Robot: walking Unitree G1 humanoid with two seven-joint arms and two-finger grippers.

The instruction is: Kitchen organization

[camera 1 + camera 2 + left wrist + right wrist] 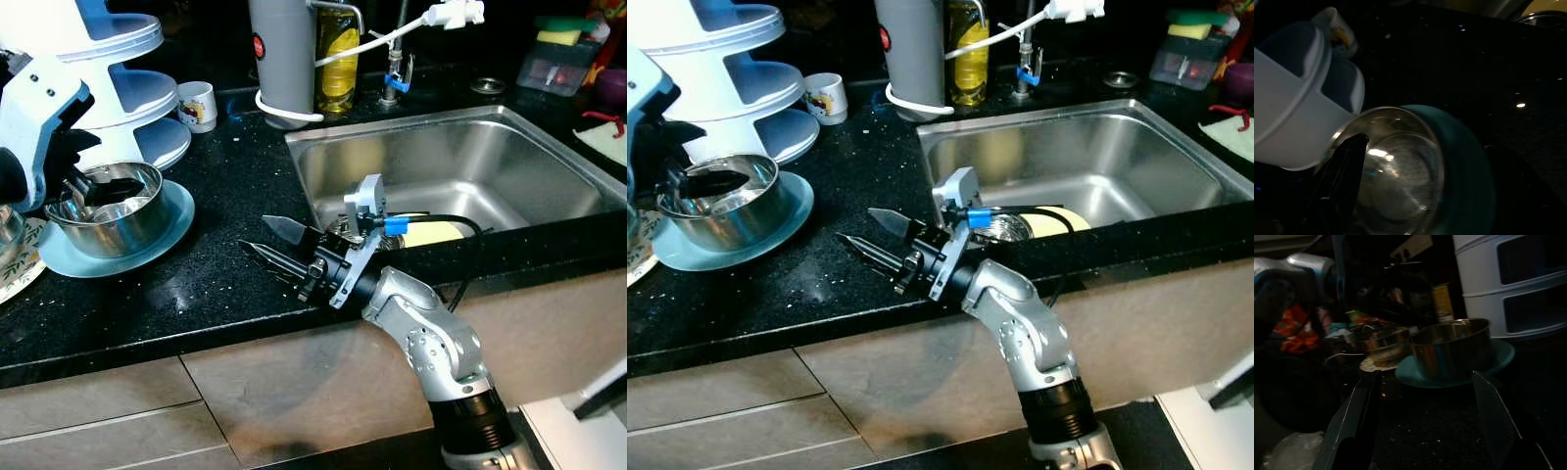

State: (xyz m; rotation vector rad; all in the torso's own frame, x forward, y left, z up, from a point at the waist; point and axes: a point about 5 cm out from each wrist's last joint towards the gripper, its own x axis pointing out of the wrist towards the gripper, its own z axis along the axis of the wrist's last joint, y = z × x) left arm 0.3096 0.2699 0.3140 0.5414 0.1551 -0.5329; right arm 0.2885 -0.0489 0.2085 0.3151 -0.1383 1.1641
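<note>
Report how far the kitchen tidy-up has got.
Done: the steel bowl sits on the teal plate. In hand: the left claw is in the air above that bowl; the right claw hovers open over the black counter, holding nothing. Left: a yellow item lies in the sink.

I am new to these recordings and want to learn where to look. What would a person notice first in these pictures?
First, the right gripper, open and empty, hovering over the black counter beside the steel sink. At the left, the left gripper has its fingers well above a steel bowl that sits on a teal plate. Behind them stands a white tiered rack.
</note>
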